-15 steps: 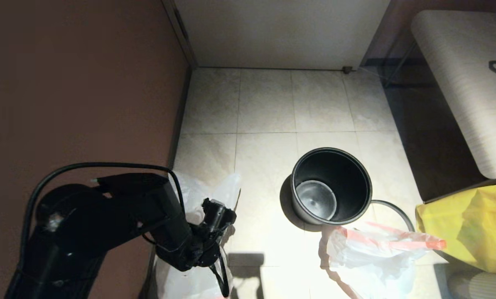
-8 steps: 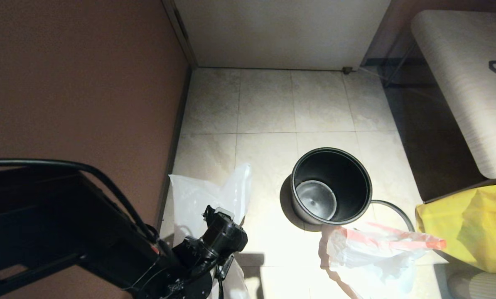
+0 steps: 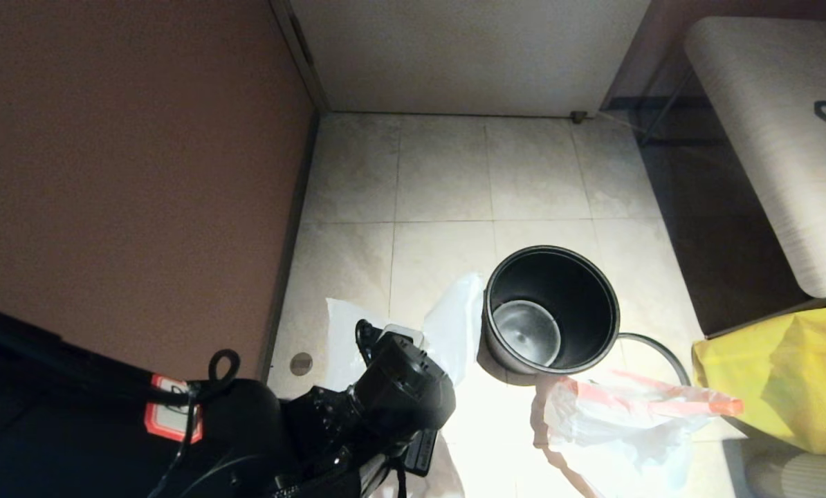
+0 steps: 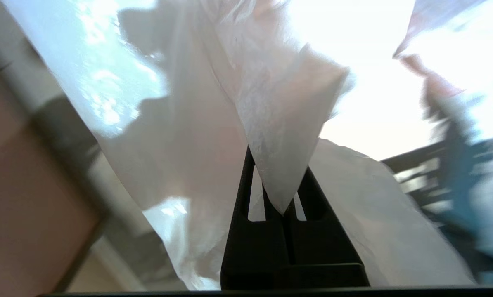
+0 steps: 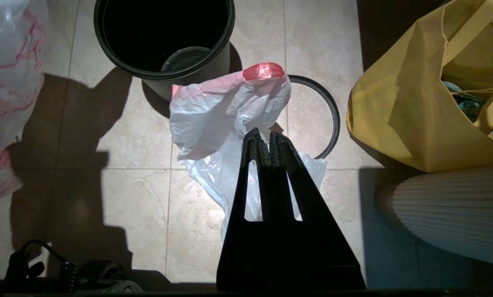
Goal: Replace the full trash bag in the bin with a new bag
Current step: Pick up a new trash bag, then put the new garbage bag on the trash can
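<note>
Left gripper (image 4: pixel 285 206) is pinching a fold of the thin white bag (image 4: pixel 271 123), its two fingers pressed together on the plastic. In the head view this bag (image 3: pixel 447 325) is hanging at about nine o'clock of the bin (image 3: pixel 551 311), just beside its rim (the bin is standing upright on the tile floor (image 3: pixel 441 180), empty inside). Right gripper (image 5: pixel 263 142) is hanging clenched and empty above another crumpled bag (image 5: pixel 226 119), at six o'clock of the bin.

left arm enters the head view at 7 o'clock; left gripper (image 4: pixel 285 206) has jaws clamped together on thin white plastic film. right gripper (image 5: pixel 265 142) points downward, jaws closed, nothing held.
</note>
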